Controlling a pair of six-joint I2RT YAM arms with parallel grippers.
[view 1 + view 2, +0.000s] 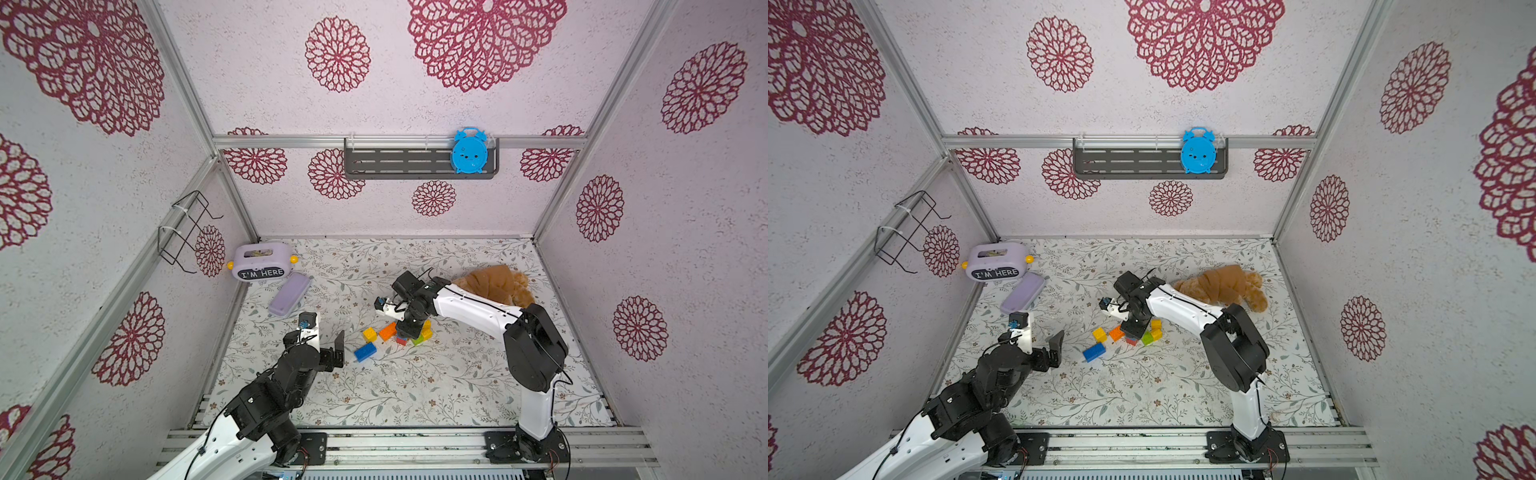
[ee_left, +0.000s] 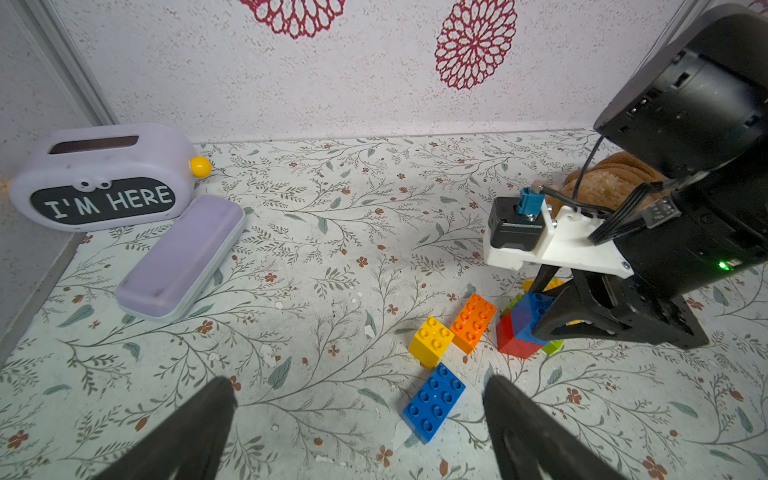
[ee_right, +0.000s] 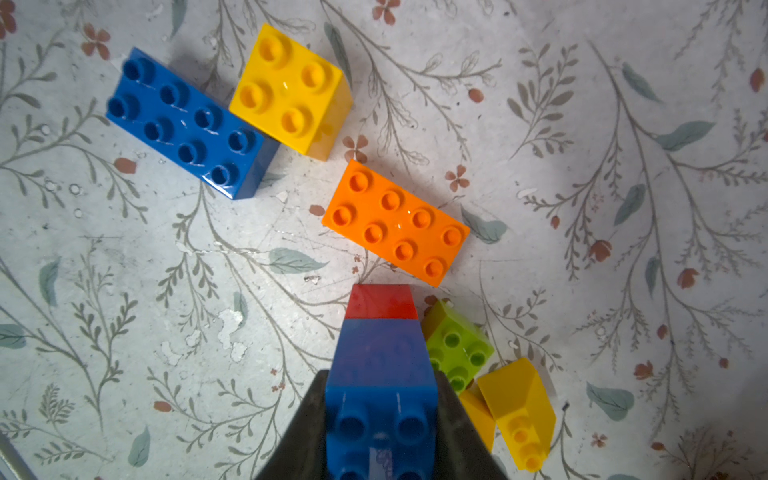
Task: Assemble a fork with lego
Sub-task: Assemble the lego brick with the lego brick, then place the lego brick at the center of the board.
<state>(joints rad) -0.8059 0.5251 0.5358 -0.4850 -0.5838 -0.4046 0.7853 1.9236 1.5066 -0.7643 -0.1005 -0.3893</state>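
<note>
Black-fingered, the left gripper hangs wide open and empty, just short of the loose blue brick. The yellow brick and orange brick lie beyond. Further right, the right gripper is clamped on the red-and-blue stack, seemingly the fork's handle. Hold it upright, align the orange crosspiece's studs, then press straight down

Place: we see a lab robot cell | Signs: aluminium frame mid-frame, wallpapered panels, mounting rail at bottom
</note>
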